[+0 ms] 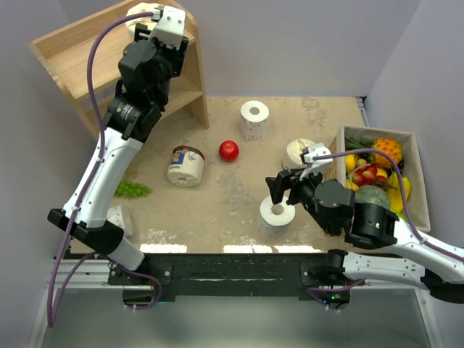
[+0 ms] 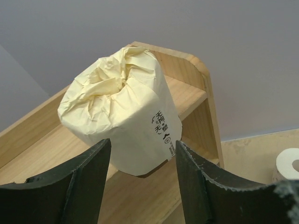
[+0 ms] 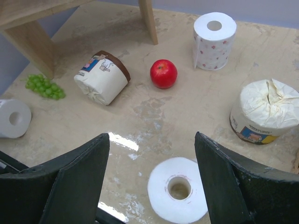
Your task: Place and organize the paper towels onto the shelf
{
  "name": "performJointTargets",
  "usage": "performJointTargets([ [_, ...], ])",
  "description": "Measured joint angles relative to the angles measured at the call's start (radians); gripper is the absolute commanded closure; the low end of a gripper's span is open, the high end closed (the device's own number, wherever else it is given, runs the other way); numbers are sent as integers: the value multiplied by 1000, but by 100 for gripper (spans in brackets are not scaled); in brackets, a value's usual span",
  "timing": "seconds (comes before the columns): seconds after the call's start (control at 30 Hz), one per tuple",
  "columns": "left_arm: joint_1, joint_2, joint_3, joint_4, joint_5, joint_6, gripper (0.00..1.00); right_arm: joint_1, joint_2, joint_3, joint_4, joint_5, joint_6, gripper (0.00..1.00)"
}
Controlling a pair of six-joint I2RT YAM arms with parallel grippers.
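My left gripper (image 1: 147,27) (image 2: 142,145) is up at the top tier of the wooden shelf (image 1: 72,61) (image 2: 194,95), shut on a cream-wrapped paper towel roll (image 1: 135,16) (image 2: 121,112), which it holds tilted just above the board. My right gripper (image 1: 280,188) (image 3: 152,140) is open and empty, hovering over an upright bare white roll (image 1: 278,214) (image 3: 177,190). Another bare roll (image 1: 254,119) (image 3: 214,41) stands at the back. A wrapped roll (image 1: 185,167) (image 3: 102,77) lies on its side. Another wrapped roll (image 1: 297,150) (image 3: 265,111) stands at the right. A third bare roll (image 1: 120,217) (image 3: 14,117) lies by the left arm.
A red apple (image 1: 229,151) (image 3: 163,73) sits mid-table between the rolls. Green grapes (image 1: 133,190) (image 3: 44,87) lie at the left. A box of fruit (image 1: 415,156) stands at the right edge, close to my right arm. The shelf's leg (image 3: 148,21) stands at the back left.
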Motion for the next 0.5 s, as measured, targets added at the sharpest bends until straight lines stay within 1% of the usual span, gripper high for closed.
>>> performJointTargets([
  [0.23, 0, 71, 11, 64, -80, 59, 41, 0, -14, 0, 8, 0, -9, 23],
  [0.5, 4, 183, 70, 158, -131, 135, 42, 0, -8, 0, 7, 2, -24, 23],
])
